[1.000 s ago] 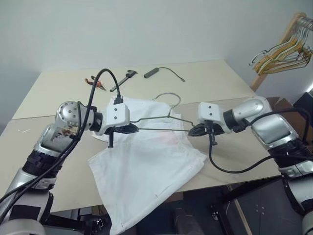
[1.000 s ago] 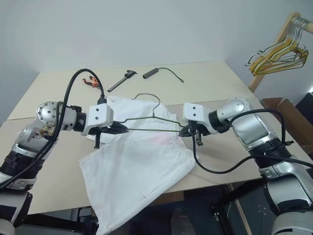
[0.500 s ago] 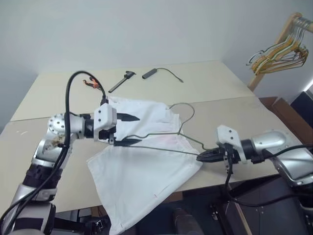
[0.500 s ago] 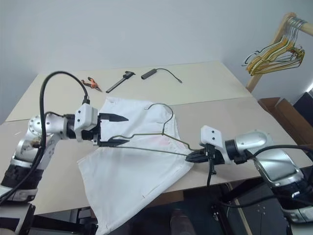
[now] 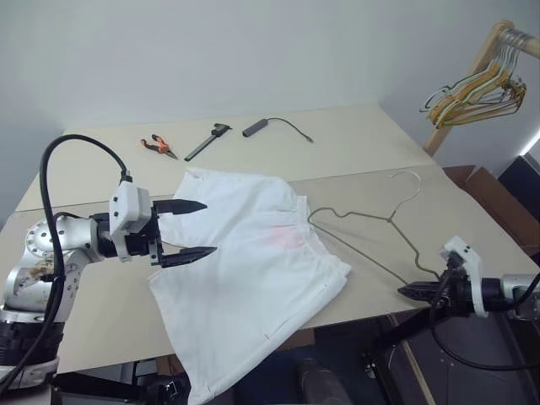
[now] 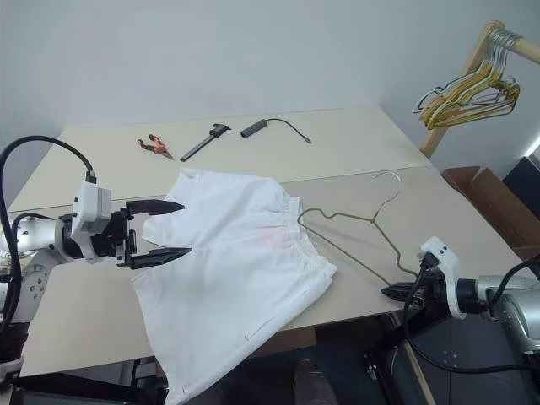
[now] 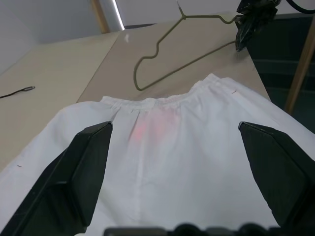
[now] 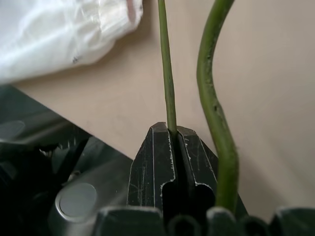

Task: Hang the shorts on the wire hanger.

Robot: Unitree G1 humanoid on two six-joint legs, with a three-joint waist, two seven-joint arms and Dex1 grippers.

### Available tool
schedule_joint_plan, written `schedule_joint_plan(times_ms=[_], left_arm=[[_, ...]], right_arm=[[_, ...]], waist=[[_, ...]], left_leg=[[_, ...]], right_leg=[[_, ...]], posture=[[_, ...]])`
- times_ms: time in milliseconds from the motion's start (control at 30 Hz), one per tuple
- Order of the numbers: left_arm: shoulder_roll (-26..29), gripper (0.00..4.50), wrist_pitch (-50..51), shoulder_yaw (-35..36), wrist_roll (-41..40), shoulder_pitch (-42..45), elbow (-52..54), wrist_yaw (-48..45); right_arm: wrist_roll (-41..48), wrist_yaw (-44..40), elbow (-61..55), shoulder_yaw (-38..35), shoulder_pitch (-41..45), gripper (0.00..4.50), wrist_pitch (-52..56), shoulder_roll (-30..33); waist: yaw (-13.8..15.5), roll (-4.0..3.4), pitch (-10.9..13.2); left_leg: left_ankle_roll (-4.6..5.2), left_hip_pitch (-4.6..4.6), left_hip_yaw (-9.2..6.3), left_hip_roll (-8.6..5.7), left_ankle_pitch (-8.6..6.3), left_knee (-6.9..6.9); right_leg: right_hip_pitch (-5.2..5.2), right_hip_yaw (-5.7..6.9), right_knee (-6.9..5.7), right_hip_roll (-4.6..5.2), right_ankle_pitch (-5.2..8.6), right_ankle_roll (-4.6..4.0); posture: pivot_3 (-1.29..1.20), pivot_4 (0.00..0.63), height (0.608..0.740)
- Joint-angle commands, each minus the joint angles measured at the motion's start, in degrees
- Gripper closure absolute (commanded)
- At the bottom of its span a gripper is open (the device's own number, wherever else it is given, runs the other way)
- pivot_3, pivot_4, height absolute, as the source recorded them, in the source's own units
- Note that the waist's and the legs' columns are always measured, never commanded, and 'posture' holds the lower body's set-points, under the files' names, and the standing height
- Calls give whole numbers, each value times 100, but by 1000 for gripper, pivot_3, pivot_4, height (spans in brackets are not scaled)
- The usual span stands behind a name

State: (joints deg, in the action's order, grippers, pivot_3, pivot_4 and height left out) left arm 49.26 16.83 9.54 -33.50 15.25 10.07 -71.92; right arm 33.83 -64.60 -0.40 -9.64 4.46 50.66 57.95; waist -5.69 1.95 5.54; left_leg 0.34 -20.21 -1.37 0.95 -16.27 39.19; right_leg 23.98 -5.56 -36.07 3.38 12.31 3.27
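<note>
At the near right edge of the table (image 5: 101, 312), the right gripper (image 5: 407, 292) has its jaws pressed together on one corner of the wire hanger (image 5: 371, 243). The right wrist view shows the thin wire (image 8: 166, 69) pinched between the two black fingers (image 8: 147, 167), with a second length of wire running just beside them. From that corner the hanger stretches away over the bare tabletop, its hook (image 5: 408, 179) at the far right end. Its leftmost bend lies just beside the waistband of the shorts (image 5: 253, 278); whether the two touch cannot be told.

The shorts lie spread flat on the middle of the table, apart from the right gripper. One leg hangs over the near edge, and the gathered waistband faces right, with a faint pink stain (image 5: 283, 239) near it.

At the left, the left gripper (image 5: 196, 228) is over the left side of the shorts with its jaws spread wide and nothing between them. In the left wrist view the white cloth fills the gap between its two fingers (image 7: 78, 172), with the hanger beyond.

On the far half of the table lie orange-handled pliers (image 5: 157, 144), a dark caliper-like tool (image 5: 207, 140) and a small black stick with a cable (image 5: 272, 126). Far right, beyond the table, a bunch of yellowish hangers (image 5: 472, 89) hangs on a wooden rack (image 5: 472, 76).
</note>
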Motion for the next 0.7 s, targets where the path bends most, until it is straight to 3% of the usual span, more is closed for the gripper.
schedule_joint_plan(times_ms=[33, 500, 700], left_arm=[[143, 42, 265, 227, -385, 49, 205, -177], [354, 42, 473, 224, -567, -143, 546, -510], [387, 42, 537, 339, -621, -299, 721, -463]], right_arm=[[178, -31, 110, -206, 179, 4500, 192, 16], [-225, -586, 1298, 1382, 1434, 4500, 1113, 146], [-301, -810, 1676, 1484, 1700, 4500, 1121, 116]], waist=[[14, 0, 1], [24, -11, 16], [59, -12, 23]], left_leg=[[0, -1, 0, 0, 0, -1], [2, -3, 2, -1, -2, -8], [3, -1, 1, -1, -2, -11]], right_leg=[[1, 1, 1, 0, 0, 0], [3, 0, 8, 2, 0, -2], [4, 1, 8, 2, 1, 0]], posture=[[-55, 87, 740], [-18, 94, 740], [-1, 96, 740]])
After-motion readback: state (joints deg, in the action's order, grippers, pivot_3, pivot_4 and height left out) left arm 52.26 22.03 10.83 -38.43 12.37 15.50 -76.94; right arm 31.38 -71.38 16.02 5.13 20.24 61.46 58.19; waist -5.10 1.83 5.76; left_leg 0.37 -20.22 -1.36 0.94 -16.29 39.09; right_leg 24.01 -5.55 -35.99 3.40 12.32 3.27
